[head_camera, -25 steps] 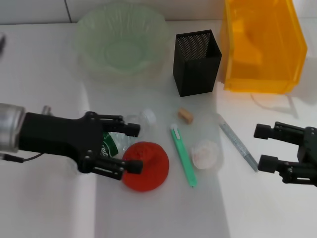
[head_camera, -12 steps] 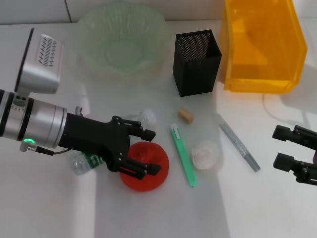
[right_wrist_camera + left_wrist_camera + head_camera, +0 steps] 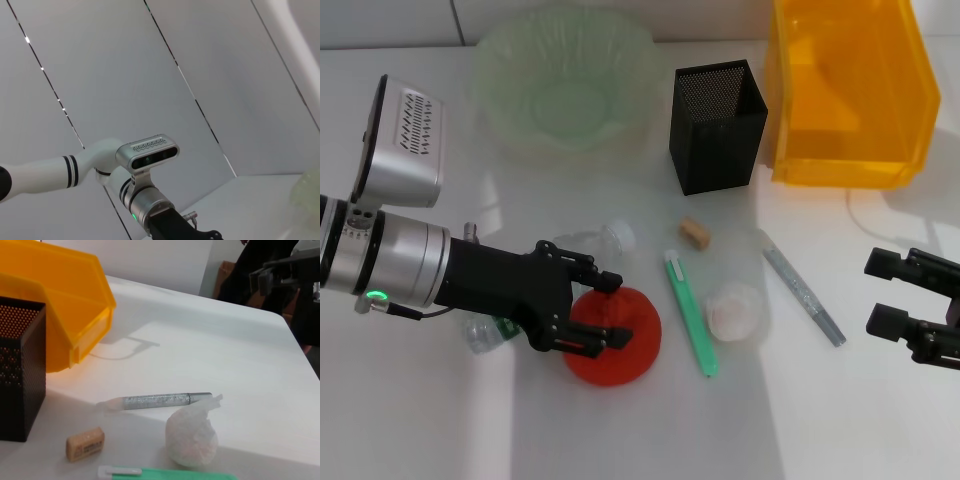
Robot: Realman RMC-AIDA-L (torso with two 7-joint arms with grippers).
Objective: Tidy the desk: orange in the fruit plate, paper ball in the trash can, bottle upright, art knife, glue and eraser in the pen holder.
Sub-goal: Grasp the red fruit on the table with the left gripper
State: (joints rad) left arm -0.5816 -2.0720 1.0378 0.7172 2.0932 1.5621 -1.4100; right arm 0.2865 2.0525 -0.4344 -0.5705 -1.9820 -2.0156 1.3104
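The orange (image 3: 617, 336) lies on the desk in front of the fruit plate (image 3: 563, 88) and well apart from it, beside the toppled bottle (image 3: 582, 247). The left gripper (image 3: 604, 308) straddles the orange's left side, jaws spread and not yet clamped on it. Step in hand, by judgement: grasping the orange. The next move calls for closing the jaws firmly on the fruit, lifting clear of the bottle, then carrying it back to the plate. The right gripper (image 3: 884, 292), jaws released, waits at the desk's right edge.
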